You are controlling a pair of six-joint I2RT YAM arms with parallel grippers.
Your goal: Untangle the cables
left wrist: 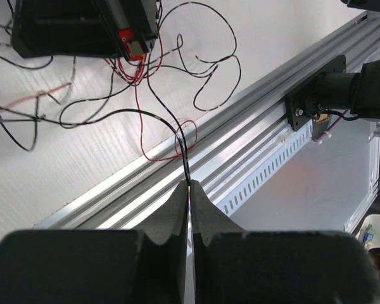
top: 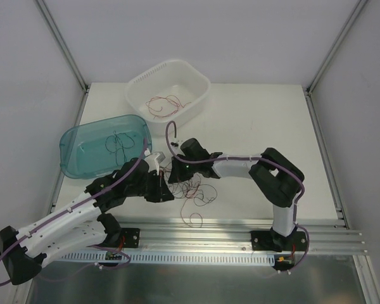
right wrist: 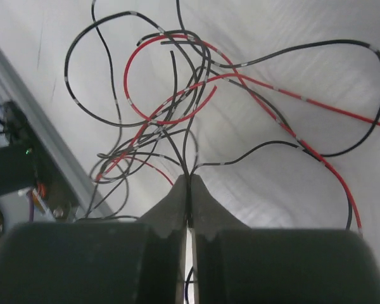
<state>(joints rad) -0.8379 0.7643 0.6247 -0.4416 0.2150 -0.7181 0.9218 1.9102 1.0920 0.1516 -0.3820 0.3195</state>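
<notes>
Up front, cables (top: 193, 190): I see a loose red-and-black tangle lying on the white table (top: 259, 126), between both arms, near the metal rail (top: 228, 231).
Left tool (left wrist: 189, 185): fingers pinched together on two black strands.
Right tool (right wrist: 189, 177): fingers closed on several black strands from the tangle.
White basket (top: 199, 79): holds red strands.
Teal bin (top: 73, 152): holds black strands.

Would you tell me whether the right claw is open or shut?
Shut: the right claw pinches thin black cables between its closed tips.
</notes>
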